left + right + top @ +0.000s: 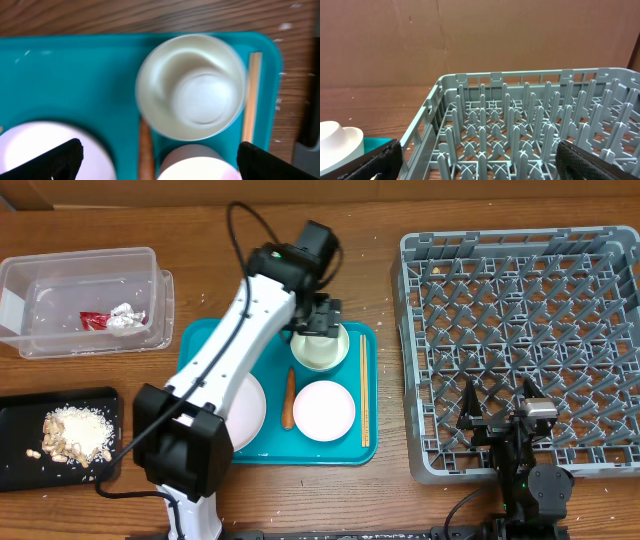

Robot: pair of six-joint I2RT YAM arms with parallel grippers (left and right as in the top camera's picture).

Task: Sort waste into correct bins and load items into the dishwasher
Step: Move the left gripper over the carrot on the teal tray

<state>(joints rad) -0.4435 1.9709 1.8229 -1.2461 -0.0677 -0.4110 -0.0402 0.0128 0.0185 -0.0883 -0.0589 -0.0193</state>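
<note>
1. While my left gripper hovers with its jaws wide apart, the bowl sits directly beneath it on the teal tray.
2. The chopsticks flank my right finger's side, and the carrot and small plate crowd the bowl.
3. My right gripper, also spread, is over the dish rack.

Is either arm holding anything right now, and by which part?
Nothing is held. The left gripper hangs open above the bowl; the right gripper is open and empty over the dish rack.
</note>
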